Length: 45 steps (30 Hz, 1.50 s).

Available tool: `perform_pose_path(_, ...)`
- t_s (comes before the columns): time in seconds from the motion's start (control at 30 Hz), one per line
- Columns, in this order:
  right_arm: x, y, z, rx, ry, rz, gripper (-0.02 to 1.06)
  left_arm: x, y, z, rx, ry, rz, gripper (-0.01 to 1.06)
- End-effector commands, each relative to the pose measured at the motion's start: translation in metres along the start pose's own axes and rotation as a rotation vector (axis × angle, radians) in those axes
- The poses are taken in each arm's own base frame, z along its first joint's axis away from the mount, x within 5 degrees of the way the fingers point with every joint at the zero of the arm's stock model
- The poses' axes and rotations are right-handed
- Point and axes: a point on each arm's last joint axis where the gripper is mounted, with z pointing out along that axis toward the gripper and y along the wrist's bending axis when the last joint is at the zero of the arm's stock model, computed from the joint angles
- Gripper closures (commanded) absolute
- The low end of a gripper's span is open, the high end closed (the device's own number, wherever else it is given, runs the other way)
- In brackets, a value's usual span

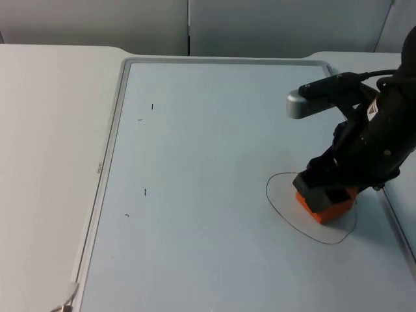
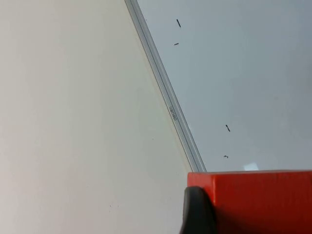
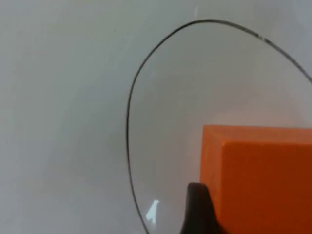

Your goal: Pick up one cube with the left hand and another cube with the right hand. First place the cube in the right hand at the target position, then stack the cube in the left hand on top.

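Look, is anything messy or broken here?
Nothing stands out. The right end effector holds an orange cube inside the drawn circle on the whiteboard. The left end effector holds a red cube. A few small pen marks dot the board.

The orange cube point(image 1: 327, 207) sits inside a thin black drawn outline point(image 1: 276, 201) on the pale blue-grey board point(image 1: 208, 162); the red cube point(image 2: 258, 200) has black fingertips point(image 2: 197, 212) against it.
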Motion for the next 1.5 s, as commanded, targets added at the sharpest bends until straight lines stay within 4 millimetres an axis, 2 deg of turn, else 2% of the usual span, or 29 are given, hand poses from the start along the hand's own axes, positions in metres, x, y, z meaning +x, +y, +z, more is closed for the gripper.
perform_pose_path(0.0, -0.004, 0.004, 0.002, 0.0, -0.01, -0.017, 1.05, 0.0, -0.002, -0.001, 0.014, -0.015, -0.003, 0.85)
perform_pose_path(0.23, -0.006, 0.016, 0.003, -0.008, -0.032, -0.05, 1.05, 0.0, -0.002, -0.001, 0.014, -0.015, -0.003, 0.85)
perform_pose_path(1.17, -0.003, 0.014, 0.003, 0.015, -0.001, -0.052, 1.04, 0.0, -0.002, -0.001, 0.014, -0.015, -0.003, 0.85)
perform_pose_path(1.23, -0.003, 0.014, 0.003, 0.014, -0.001, -0.05, 1.0, 0.0, -0.002, -0.001, 0.014, -0.015, -0.003, 0.85)
perform_pose_path(1.27, -0.003, 0.014, 0.003, 0.013, 0.001, -0.048, 0.93, 0.0, -0.002, -0.001, 0.014, -0.015, -0.003, 0.85)
perform_pose_path(1.37, -0.003, 0.014, 0.001, 0.012, -0.003, -0.046, 0.62, 0.0, -0.002, -0.001, 0.014, -0.015, -0.003, 0.85)
perform_pose_path(1.4, -0.003, 0.014, 0.001, 0.012, -0.003, -0.046, 0.62, 0.0, -0.002, -0.001, 0.014, -0.015, -0.003, 0.85)
perform_pose_path(1.47, -0.004, 0.014, -0.001, 0.013, -0.009, -0.044, 0.36, 0.0, -0.002, -0.001, 0.014, -0.015, -0.003, 0.85)
